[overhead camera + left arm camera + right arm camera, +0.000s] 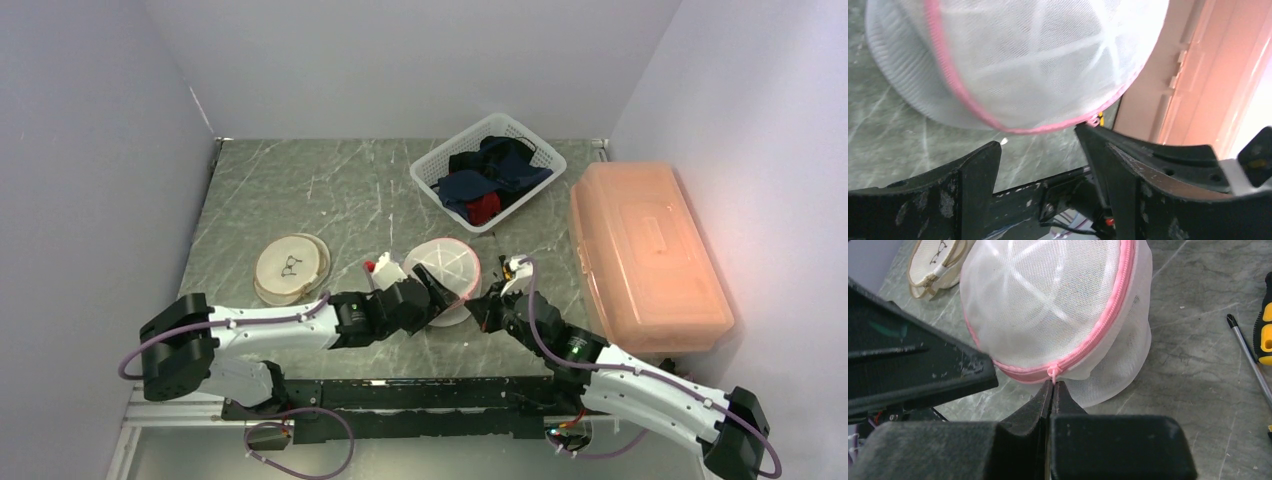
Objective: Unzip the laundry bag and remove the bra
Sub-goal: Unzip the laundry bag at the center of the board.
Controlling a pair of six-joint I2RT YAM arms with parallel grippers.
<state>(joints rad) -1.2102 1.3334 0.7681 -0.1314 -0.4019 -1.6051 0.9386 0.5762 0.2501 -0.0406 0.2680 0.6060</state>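
At bench (300, 190) centre, between the arms: laundry bag (447, 268), domed, zipped. Clenched on its pink zipper pull (1053, 372), the right gripper (1053, 386) — set to drag it along the seam. Spread wide beside the bag's rim, grasping nothing, the left gripper (1038, 136) — probably to brace it. Bra unseen through the mesh.

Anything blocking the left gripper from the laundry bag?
Nothing visible. The left gripper stands open just short of the laundry bag. The right gripper, shut on the zipper pull, sits off to one side.
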